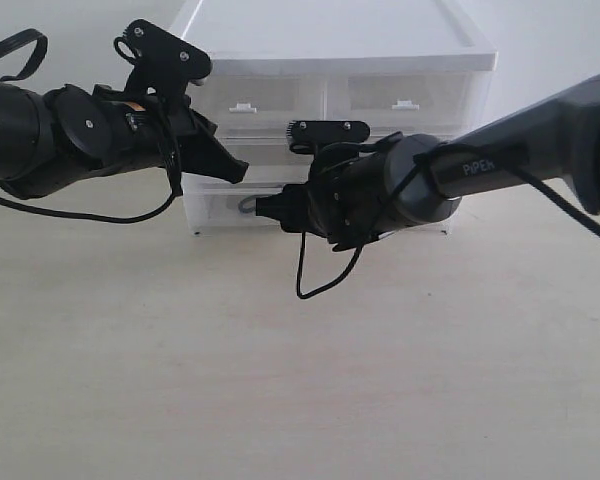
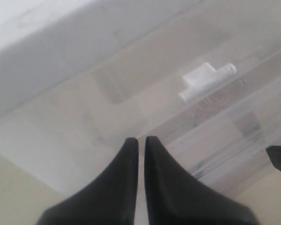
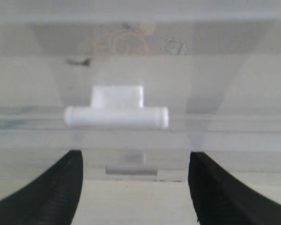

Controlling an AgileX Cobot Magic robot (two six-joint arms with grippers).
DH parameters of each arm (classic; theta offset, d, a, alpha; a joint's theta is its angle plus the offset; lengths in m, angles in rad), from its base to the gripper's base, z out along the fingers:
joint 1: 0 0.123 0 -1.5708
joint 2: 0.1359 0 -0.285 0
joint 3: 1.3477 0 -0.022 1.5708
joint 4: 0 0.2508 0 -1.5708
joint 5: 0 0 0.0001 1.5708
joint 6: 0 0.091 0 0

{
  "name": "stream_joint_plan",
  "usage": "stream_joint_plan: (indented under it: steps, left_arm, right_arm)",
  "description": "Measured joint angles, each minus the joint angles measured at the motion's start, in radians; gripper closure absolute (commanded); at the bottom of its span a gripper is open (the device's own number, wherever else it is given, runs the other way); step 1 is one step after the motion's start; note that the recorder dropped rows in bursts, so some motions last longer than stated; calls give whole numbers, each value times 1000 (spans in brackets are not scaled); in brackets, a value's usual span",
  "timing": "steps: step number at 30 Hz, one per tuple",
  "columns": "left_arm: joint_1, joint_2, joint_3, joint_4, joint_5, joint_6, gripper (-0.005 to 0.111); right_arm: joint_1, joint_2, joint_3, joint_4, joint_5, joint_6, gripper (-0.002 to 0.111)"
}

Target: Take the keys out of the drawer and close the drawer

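Note:
The middle, full-width translucent drawer [image 1: 216, 209] faces my right gripper [image 3: 135, 154], which is open. Its white tab handle [image 3: 116, 112] lies just beyond the two fingertips, untouched. The keys [image 3: 125, 43] show as blurred gold rings through the drawer front. In the exterior view my right gripper [image 1: 271, 210] hides the handle, and a dark grey loop [image 1: 247, 204] shows at its tip. My left gripper [image 1: 234, 172] is shut on nothing, at the unit's left front. In the left wrist view its tips [image 2: 141, 139] point at the front, short of the handle [image 2: 206, 80].
The white four-drawer unit [image 1: 340, 40] stands at the back middle of a pale wooden table [image 1: 280, 390]. Two half-width top drawers [image 1: 405, 100] sit above the middle one. A black cable [image 1: 310, 280] hangs from the right arm. A right fingertip [image 2: 280, 159] enters the left wrist view.

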State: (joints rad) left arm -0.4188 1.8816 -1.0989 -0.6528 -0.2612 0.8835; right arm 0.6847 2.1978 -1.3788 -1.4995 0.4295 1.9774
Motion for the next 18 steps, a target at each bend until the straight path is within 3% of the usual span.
stream_joint_plan:
  steps: [18]
  left_arm:
    - [0,0,0,0,0,0,103]
  right_arm:
    - [-28,9,0,-1,-61,31,49]
